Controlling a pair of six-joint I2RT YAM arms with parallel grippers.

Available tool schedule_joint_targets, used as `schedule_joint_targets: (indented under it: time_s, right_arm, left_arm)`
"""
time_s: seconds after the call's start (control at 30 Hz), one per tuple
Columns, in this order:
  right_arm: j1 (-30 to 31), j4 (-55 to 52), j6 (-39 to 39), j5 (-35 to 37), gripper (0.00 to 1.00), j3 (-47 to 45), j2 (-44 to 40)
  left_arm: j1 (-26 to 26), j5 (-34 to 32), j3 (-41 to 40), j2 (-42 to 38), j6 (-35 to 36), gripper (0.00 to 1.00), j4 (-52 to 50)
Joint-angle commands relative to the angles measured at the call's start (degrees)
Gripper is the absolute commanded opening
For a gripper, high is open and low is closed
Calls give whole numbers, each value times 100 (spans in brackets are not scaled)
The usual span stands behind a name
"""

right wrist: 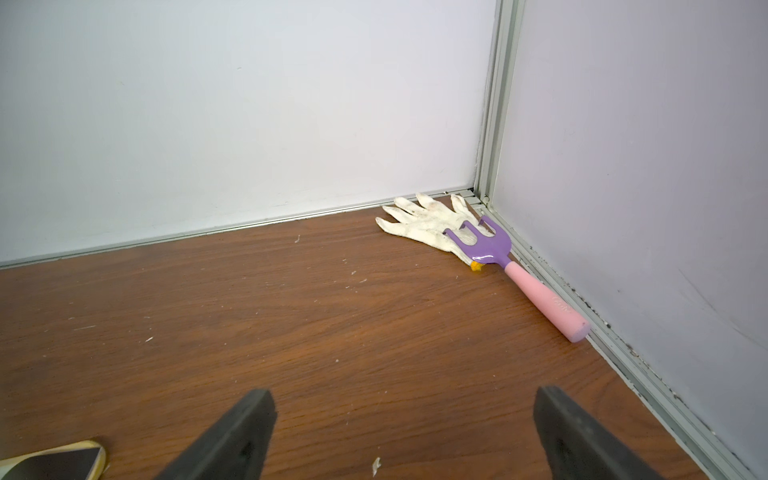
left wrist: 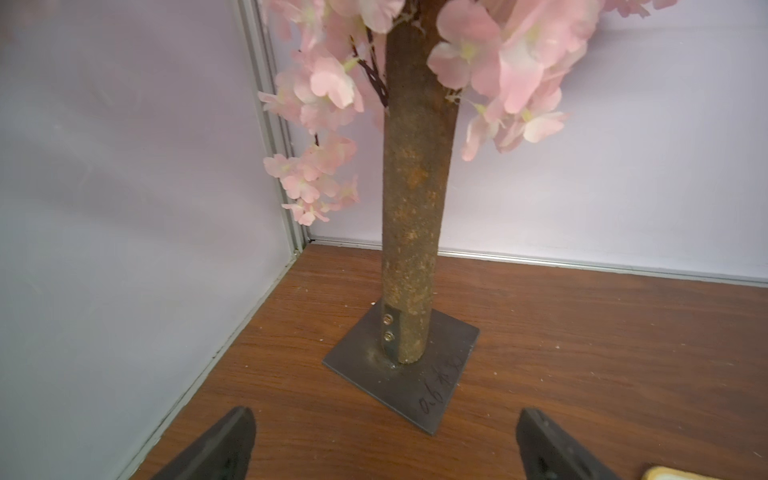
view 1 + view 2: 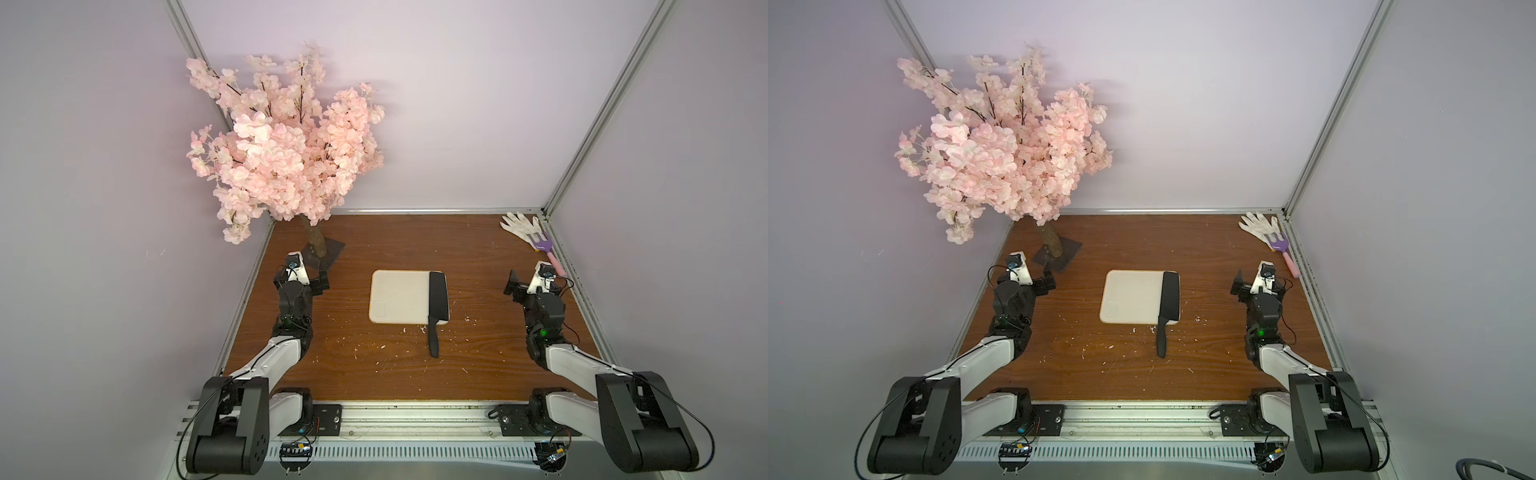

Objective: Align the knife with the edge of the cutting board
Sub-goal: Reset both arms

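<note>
The knife [image 3: 438,299] lies along the cutting board [image 3: 399,301] right edge, handle overhanging nearward; your nearer right pincer [image 3: 513,286] stands wide, empty.

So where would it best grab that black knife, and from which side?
Probably by the slim handle of the knife, from above: it juts off the cutting board onto the table, while the broad blade lies flat.

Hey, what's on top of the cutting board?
Only the knife: blade along the cutting board's edge, handle sticking out over the table. The surface beneath the blade is hidden.
</note>
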Motion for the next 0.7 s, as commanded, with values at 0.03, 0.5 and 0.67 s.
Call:
schedule_joint_targets:
  time_s: [0.03, 0.5, 0.67]
  right_arm:
    - [-4, 487, -133, 120, 99, -89, 113]
    - [-9, 1772, -318, -69, 100, -237, 1348]
    - [11, 2714, -434, -266, 100, -364, 2056]
  left_arm:
    - [82, 376, -72, 214, 5, 99, 413]
    - [4, 602, -611, 1556, -145, 97, 2135]
    - [-356, 2, -872, 2088, 53, 97, 3189]
